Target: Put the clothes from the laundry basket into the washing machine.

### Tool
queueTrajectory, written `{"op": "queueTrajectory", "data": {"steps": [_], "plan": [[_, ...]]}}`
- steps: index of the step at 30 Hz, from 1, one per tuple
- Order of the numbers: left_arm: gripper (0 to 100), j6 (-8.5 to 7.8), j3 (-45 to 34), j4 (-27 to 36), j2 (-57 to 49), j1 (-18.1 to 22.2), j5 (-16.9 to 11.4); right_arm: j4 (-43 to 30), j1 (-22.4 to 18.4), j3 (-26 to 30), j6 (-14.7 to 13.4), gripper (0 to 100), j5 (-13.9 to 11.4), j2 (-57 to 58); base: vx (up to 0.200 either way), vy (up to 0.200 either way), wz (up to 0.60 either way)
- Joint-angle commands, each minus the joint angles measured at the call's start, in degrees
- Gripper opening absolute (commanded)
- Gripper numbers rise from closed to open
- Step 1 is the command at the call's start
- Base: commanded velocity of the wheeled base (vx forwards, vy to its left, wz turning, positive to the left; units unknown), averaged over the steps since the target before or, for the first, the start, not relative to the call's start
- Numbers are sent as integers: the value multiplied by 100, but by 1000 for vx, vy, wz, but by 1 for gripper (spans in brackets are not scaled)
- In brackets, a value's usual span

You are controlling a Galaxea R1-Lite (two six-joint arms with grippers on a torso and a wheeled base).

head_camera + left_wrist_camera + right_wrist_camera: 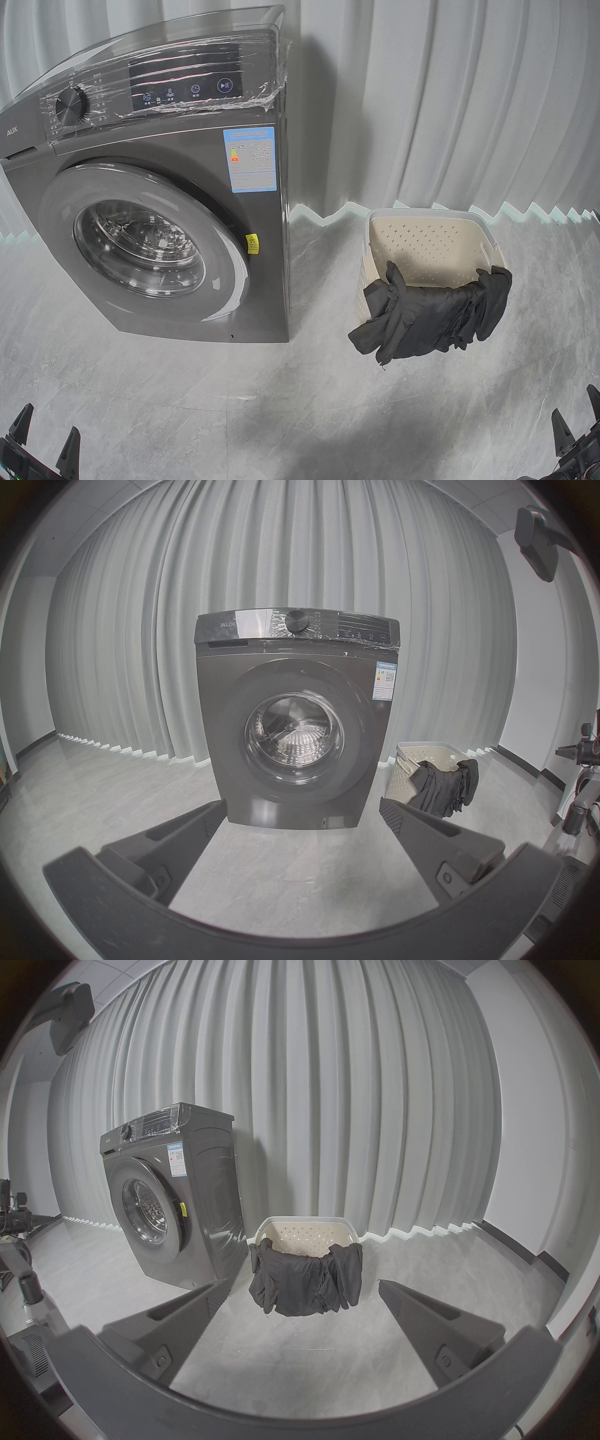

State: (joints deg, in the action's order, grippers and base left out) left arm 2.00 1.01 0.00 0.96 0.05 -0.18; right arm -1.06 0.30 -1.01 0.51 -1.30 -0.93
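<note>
A grey front-loading washing machine (169, 187) stands on the floor at the left, its round door (140, 247) closed. To its right sits a cream laundry basket (431, 240) with dark grey clothes (431, 312) draped over its near rim and hanging down the front. My left gripper (44, 437) is open at the lower left, well short of the machine (294, 717). My right gripper (575, 419) is open at the lower right, apart from the basket (306, 1235) and the clothes (306, 1282). Nothing is between either pair of fingers.
White pleated curtains (450, 100) hang behind the machine and basket. Bare grey marble-look floor (300, 406) lies between me and both. A white wall with a dark baseboard (519, 1247) runs along the right side.
</note>
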Motion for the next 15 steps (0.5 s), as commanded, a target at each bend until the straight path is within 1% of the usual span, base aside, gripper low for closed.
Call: {"op": "queueTrajectory", "data": {"steps": [1,15], "plan": [[100,2,-92,0,-96,4,1,1,5,66,2,100,-1,93,0,-200,0],[100,11,-92,0,-96,4,1,1,5,66,2,100,-10,93,0,-200,0]]}}
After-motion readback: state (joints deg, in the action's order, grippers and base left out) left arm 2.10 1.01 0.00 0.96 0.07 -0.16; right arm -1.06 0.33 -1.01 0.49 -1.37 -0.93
